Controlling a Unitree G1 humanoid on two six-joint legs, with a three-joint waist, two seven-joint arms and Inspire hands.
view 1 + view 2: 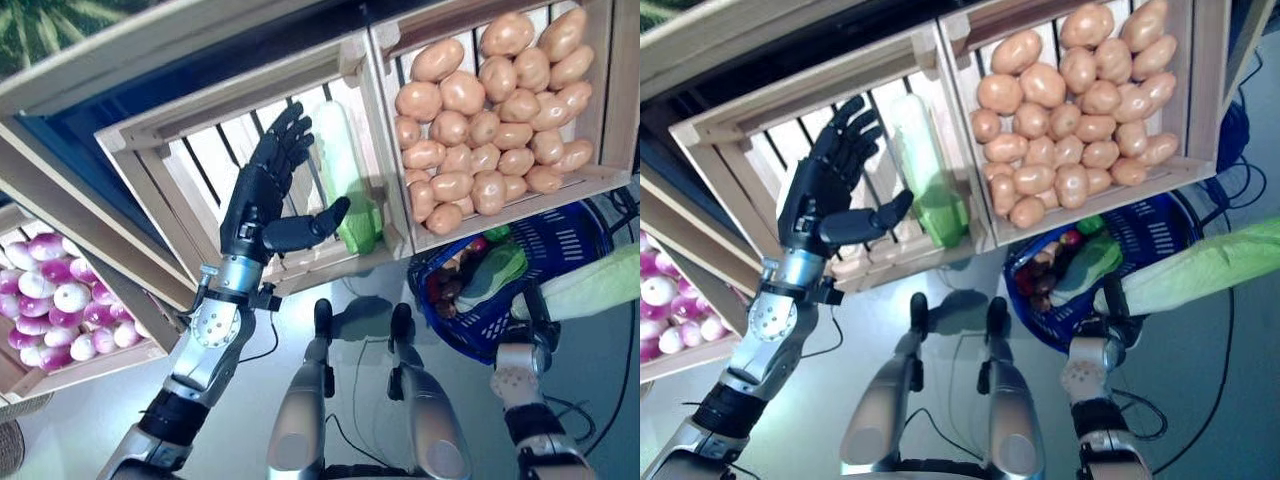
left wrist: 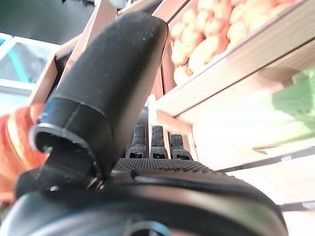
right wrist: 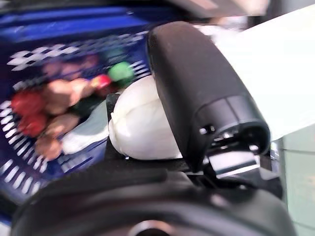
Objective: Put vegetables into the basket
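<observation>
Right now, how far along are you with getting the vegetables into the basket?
Partly done. The blue basket already holds several vegetables, red, brown and green ones. In hand: the right hand grips a pale green cabbage beside the basket, not yet dropped in. Left: another cabbage lies in the middle crate, where the left hand is open, and the potatoes fill the next crate.

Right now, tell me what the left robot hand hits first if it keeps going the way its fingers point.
Probably the slatted back of the wooden crate; the left robot hand points into it, beside the cabbage. Depth is unclear.
</observation>
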